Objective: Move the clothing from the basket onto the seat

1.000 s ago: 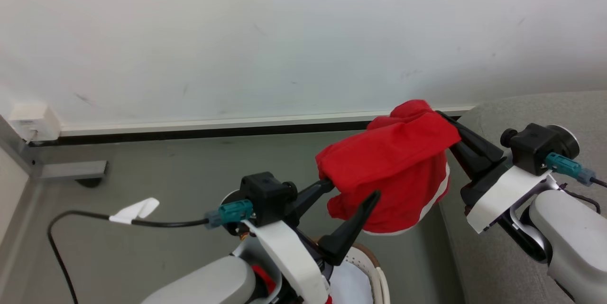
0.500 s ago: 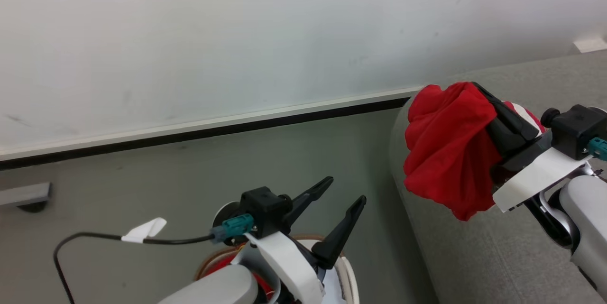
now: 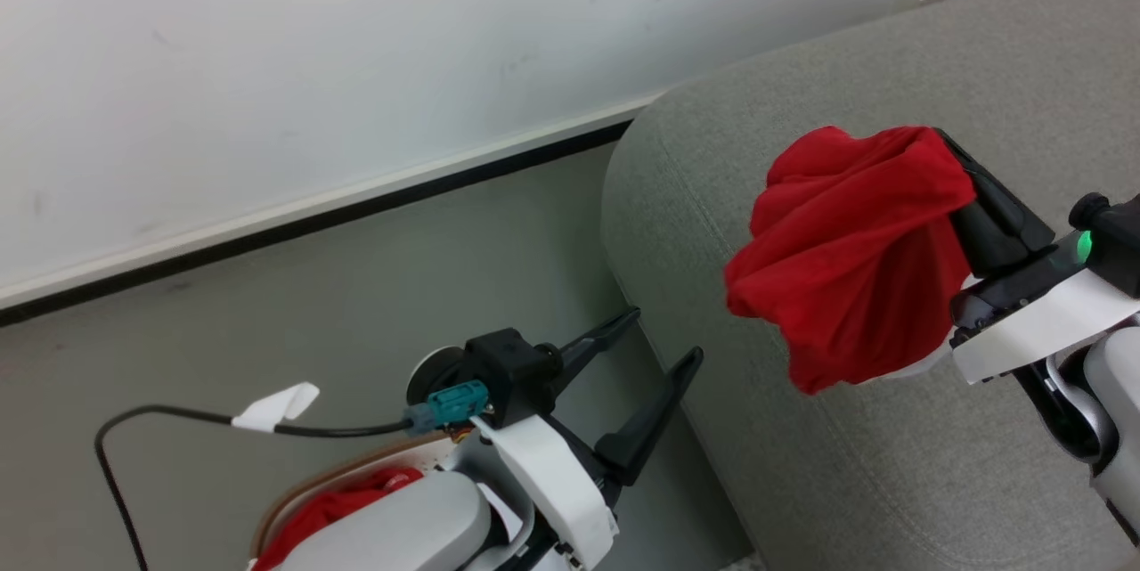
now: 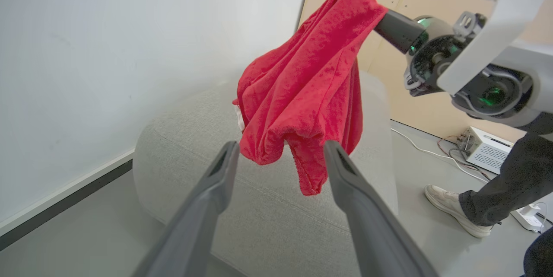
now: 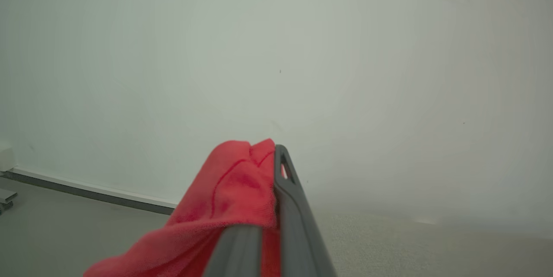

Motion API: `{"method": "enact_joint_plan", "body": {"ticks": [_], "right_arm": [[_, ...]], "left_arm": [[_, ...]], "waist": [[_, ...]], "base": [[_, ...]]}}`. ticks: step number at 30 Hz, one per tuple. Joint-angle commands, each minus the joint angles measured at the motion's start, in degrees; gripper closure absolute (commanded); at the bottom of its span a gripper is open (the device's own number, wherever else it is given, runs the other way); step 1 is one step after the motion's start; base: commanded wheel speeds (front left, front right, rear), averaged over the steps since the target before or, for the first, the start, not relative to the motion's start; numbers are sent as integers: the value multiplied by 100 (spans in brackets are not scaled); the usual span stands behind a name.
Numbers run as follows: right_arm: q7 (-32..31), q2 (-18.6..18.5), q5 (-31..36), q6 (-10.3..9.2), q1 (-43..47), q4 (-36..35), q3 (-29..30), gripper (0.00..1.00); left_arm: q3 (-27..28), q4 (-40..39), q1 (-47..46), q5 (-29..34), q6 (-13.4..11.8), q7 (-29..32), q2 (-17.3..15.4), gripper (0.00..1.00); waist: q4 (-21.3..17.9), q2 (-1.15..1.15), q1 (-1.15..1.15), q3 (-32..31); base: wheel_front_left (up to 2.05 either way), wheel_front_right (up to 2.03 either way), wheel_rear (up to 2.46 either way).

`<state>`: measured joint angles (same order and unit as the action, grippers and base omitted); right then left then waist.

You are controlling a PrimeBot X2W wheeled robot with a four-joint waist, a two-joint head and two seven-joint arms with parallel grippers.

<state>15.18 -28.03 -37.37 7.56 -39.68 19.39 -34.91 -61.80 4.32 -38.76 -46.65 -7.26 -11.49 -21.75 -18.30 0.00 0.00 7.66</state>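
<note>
A bright red piece of clothing (image 3: 846,259) hangs bunched from my right gripper (image 3: 948,150), which is shut on its top fold, above the grey seat (image 3: 695,188). The right wrist view shows the fingers (image 5: 287,190) pressed together on the red clothing (image 5: 224,208), with the seat (image 5: 410,242) below. My left gripper (image 3: 661,338) stands open and holds nothing, left of the seat's edge and apart from the garment. Through the left wrist view, the clothing (image 4: 302,82) dangles beyond my open left gripper (image 4: 280,149). The basket (image 3: 298,484) shows its brown rim at the lower left, with more red clothing (image 3: 334,509) inside.
A white wall with a dark skirting strip (image 3: 312,219) runs behind the grey floor. A black cable (image 3: 178,415) trails from my left wrist. A person's shoe (image 4: 453,215) and leg stand on the floor beyond the seat, near a small white box (image 4: 484,149) and wires.
The head view has swung right, bringing the seat in. My right gripper has carried the red garment away from my left gripper to above the seat. The left gripper stays open.
</note>
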Motion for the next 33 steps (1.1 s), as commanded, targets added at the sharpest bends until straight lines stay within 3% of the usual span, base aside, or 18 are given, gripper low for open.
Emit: {"method": "enact_joint_plan", "body": {"ticks": [1,9,17,25,31,32,33], "right_arm": [[-5,31,66,-14,78,-36,136,100],[-5,250,846,-13,-133,60,1493,100],[-5,559,1902,-13,-1321,530,3299,100],[-5,278,3083,-14,-2418,1855,4173,100],[-4,455,3770,-14,-2321,2889,4931,100],[-5,524,3839,-14,-2257,2960,5014,70],[-5,604,3919,-14,-2169,2968,5097,52]], "left_arm": [[-20,-38,-78,94,14,32,-45,0],[-41,-336,-583,338,44,276,-154,0],[-7,-665,-1432,699,184,692,-375,0],[76,-673,-1856,839,289,635,-280,0],[53,-523,-1788,819,273,511,-170,0],[67,-503,-1778,805,261,482,-155,0],[78,-472,-1748,774,261,452,-160,0]], "waist": [[-243,0,0,270],[-131,0,0,1210],[340,0,0,2605],[817,0,0,3289],[989,0,0,3346],[997,0,0,3347],[992,0,0,3324]], "base": [[0,0,0],[0,0,0],[0,0,0],[0,0,0],[0,0,0],[0,0,0],[0,0,0]]}}
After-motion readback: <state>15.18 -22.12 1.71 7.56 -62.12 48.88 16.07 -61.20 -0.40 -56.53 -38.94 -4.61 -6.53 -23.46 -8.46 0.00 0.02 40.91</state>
